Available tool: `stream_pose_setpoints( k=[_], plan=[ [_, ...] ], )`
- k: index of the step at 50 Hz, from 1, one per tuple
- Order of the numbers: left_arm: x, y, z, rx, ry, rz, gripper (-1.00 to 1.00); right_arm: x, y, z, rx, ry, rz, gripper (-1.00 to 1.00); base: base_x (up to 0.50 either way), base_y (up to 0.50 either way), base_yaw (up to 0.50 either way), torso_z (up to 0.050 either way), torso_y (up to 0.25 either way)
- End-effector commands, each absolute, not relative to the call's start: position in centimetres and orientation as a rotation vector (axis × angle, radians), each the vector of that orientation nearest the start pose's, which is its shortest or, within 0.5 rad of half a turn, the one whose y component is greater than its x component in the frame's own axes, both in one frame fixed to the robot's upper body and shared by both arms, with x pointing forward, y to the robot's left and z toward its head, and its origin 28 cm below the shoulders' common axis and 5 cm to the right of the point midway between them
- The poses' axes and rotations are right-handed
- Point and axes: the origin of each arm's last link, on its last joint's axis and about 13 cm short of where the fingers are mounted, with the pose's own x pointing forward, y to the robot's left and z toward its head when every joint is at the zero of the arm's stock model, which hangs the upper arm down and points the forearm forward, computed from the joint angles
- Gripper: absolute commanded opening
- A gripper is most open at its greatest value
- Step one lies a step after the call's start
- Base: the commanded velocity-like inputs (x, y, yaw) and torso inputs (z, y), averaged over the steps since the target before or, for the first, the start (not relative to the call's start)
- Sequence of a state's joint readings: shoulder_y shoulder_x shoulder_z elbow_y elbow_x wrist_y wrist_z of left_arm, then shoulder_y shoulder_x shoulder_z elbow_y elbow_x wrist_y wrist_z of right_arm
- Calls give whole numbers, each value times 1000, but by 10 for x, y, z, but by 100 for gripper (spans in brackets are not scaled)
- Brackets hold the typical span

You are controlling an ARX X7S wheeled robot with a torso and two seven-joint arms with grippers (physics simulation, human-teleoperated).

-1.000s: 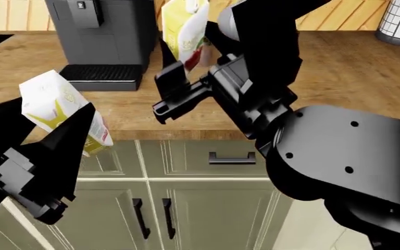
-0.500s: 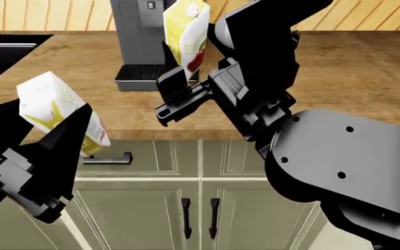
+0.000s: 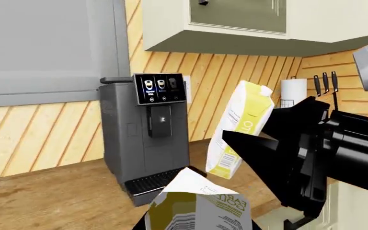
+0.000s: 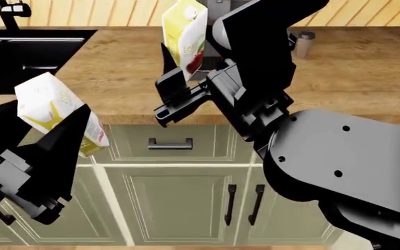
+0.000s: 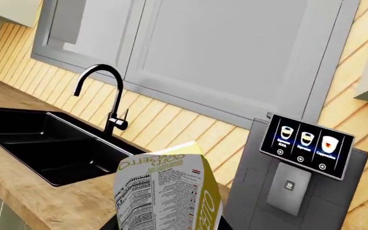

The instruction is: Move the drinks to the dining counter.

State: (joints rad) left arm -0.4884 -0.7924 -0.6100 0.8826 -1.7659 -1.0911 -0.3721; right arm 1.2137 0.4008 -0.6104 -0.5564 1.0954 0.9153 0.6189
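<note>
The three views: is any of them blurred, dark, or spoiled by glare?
Head view: sharp, evenly lit, but the black right arm hides much. Left wrist view: the yellow-and-white juice carton is crisp. Right wrist view: no glare; the grey coffee machine's lit screen is readable.

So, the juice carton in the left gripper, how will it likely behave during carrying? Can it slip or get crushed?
The juice carton sits tilted in the left gripper, so it may rotate further if jolted. Its walls look like thin smooth paperboard, probably easy to dent under a hard squeeze. It seems small and probably light, though how full it is cannot be seen.
</note>
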Motion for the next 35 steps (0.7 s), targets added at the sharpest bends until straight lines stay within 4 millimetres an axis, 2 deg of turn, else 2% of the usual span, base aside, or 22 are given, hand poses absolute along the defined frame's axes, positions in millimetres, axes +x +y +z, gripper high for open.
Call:
stream_pose_setpoints(
  k=[1,14,18,20,21,25,35],
  plan=[
    [142,286,271,-14,-252,-503,-100,244,-36,299,-225,-336,507,-100,-242,500,0,0,0],
    [143,285,271,-12,-248,-506,-100,247,-38,296,-218,-297,486,-100,-324,458,0,1,0],
    [143,286,271,-11,-248,-501,-100,251,-41,294,-287,-336,406,-100,-290,-1,441,0,0],
    [143,286,271,-11,-247,-500,-100,251,-41,294,-257,-315,403,-100,0,0,0,0,0],
    [143,286,271,-10,-246,-500,-100,251,-41,294,-264,-357,395,-100,0,0,0,0,0],
    [144,285,272,-10,-248,-502,-100,254,-42,291,-317,-325,363,-100,0,0,0,0,0],
    [145,285,273,-8,-248,-504,-100,253,-41,289,-331,-333,365,-100,0,0,500,1,0]
  ],
)
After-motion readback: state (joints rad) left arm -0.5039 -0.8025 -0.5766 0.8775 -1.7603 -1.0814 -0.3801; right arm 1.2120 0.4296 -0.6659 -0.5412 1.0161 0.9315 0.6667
